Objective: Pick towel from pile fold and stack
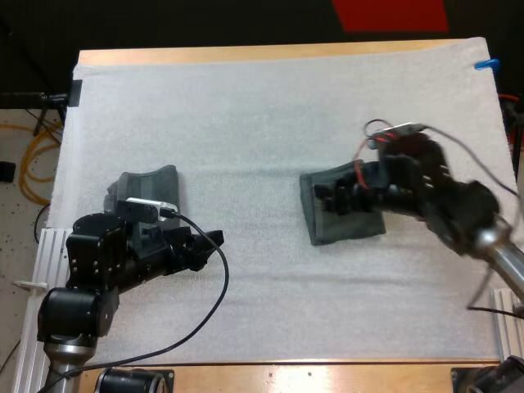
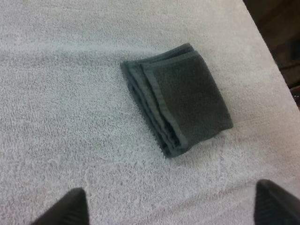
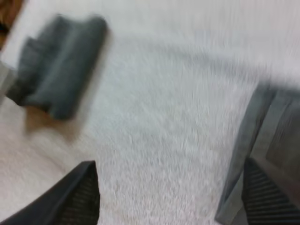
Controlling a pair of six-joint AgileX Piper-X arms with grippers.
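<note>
A folded dark grey-green towel (image 1: 344, 221) lies on the white mat (image 1: 262, 106), right of centre. My right gripper (image 1: 334, 199) hovers over its left half, open; in the right wrist view one of its fingers (image 3: 267, 197) stands over the folded towel (image 3: 272, 131) and the other over bare mat. A second, loosely bunched towel (image 1: 151, 184) lies at the left, just beyond my left arm, and appears as the bunched towel (image 3: 61, 65) across the mat from the right gripper. My left gripper (image 1: 209, 241) is open over bare mat, pointing toward the folded towel (image 2: 180, 103).
The mat covers nearly the whole wooden table (image 1: 246, 56). A wide stretch of bare mat lies between the two towels and across the far half.
</note>
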